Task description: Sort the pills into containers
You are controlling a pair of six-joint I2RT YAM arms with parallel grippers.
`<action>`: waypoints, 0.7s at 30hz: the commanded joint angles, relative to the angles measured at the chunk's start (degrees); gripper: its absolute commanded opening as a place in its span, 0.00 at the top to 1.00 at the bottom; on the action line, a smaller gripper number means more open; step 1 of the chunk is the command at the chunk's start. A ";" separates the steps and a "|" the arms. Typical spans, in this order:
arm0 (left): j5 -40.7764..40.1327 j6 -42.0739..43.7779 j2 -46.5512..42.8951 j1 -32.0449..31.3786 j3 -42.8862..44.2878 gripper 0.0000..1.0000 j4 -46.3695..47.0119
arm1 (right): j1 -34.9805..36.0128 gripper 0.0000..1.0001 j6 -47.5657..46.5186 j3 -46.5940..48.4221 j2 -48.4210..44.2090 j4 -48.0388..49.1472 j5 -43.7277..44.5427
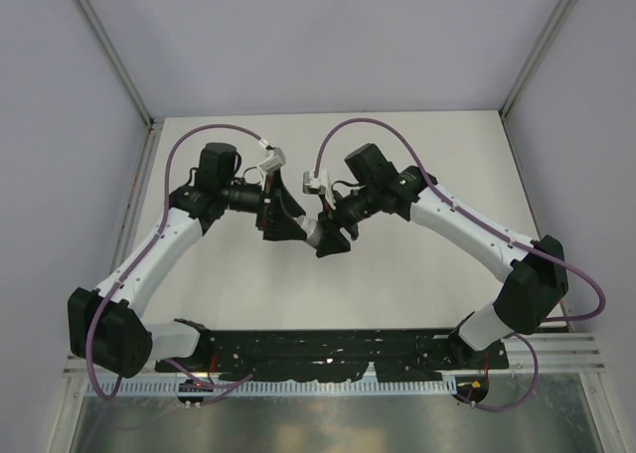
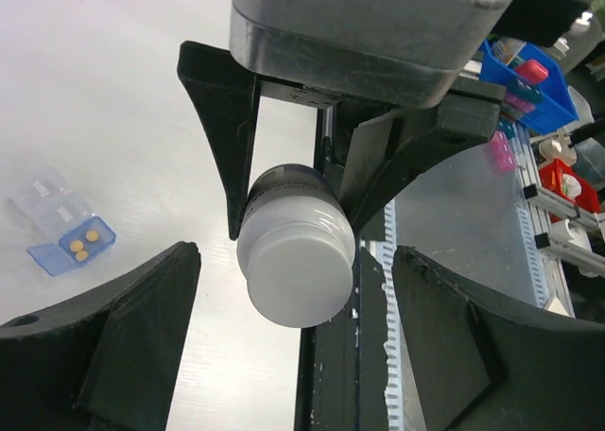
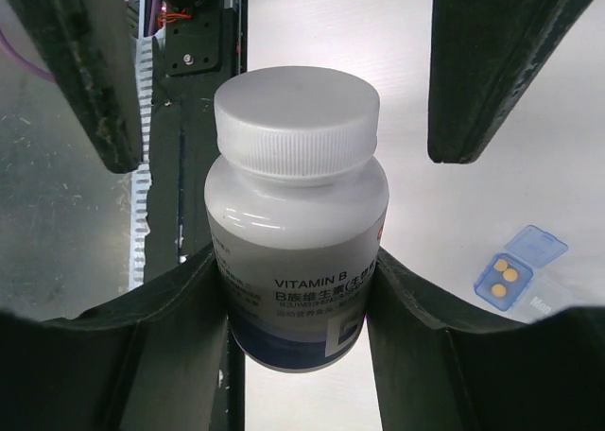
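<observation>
White tabletop (image 1: 417, 155) is seen below. Sorting is judged barely begun: the vitamin B bottle (image 3: 298, 223) is clamped in the right gripper (image 3: 298, 261), white cap (image 3: 296, 119) on. The left gripper (image 2: 295, 253) is held open either side of that cap, not touching. Three yellow tablets (image 3: 511, 274) are seen in a blue pill case (image 3: 544, 245), off to the right gripper's side.

Stock: 1 bottle (image 3: 296, 232), white-capped; 1 case (image 2: 61, 221), clear and blue, open; 3 pills (image 2: 92, 233), yellow, in its blue half; 2 arms (image 1: 159, 249).
</observation>
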 commanded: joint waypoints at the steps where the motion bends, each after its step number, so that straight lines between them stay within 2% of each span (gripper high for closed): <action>1: -2.61 -7.68 -3.09 -0.12 -1.02 0.11 8.07 | 0.14 0.94 0.17 -0.12 -3.12 3.72 1.69; 6: -7.97 -12.52 -4.59 -0.12 -2.51 0.08 10.62 | 0.32 0.94 1.31 -0.74 -4.18 5.39 4.50; 11: -12.89 -19.46 -4.59 -0.03 -3.48 0.09 11.24 | 1.37 0.94 2.02 -1.97 -5.94 7.76 11.26; 16: -13.60 -22.46 -3.45 -0.12 -2.26 0.23 10.10 | 2.25 0.94 2.28 -2.50 -6.47 8.64 15.32; 21: -12.37 -22.46 -1.87 -0.21 -1.02 0.43 9.57 | 2.43 0.94 2.28 -2.58 -6.47 8.64 15.67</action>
